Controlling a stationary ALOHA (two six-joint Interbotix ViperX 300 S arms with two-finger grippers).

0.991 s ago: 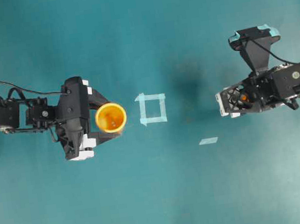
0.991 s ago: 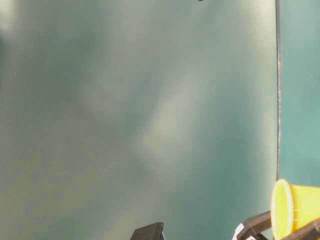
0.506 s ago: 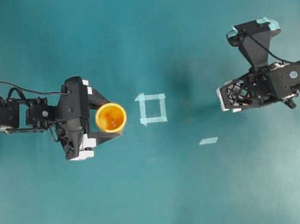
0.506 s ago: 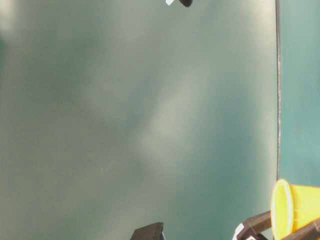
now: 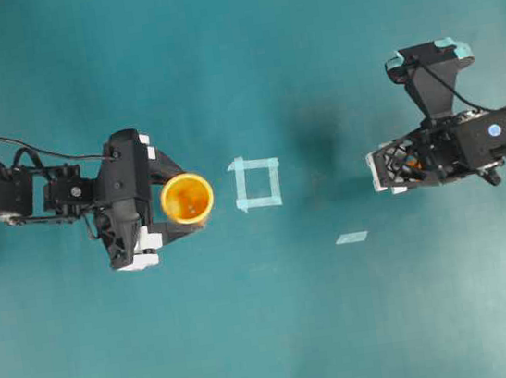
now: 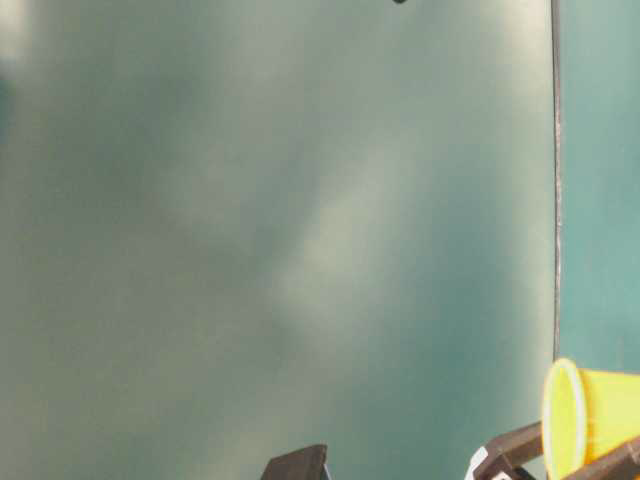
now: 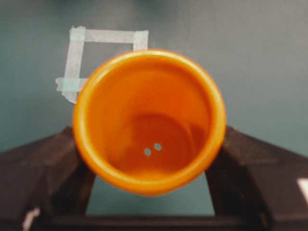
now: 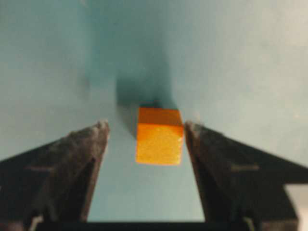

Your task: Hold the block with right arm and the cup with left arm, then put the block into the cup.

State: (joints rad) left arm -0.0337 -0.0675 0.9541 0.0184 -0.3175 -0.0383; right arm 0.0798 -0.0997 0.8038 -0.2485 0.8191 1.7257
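left pincer gripping cup, right pincer agape

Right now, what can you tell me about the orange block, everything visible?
The block is a small orange cube with a faintly grainy, matte front face and crisp edges. It sits flat on the teal table, casting a dark shadow behind it. It lies between the fingers of the right tool, which stand open with a gap on each side; nothing grips it. Overhead, only an orange speck shows inside the tool.
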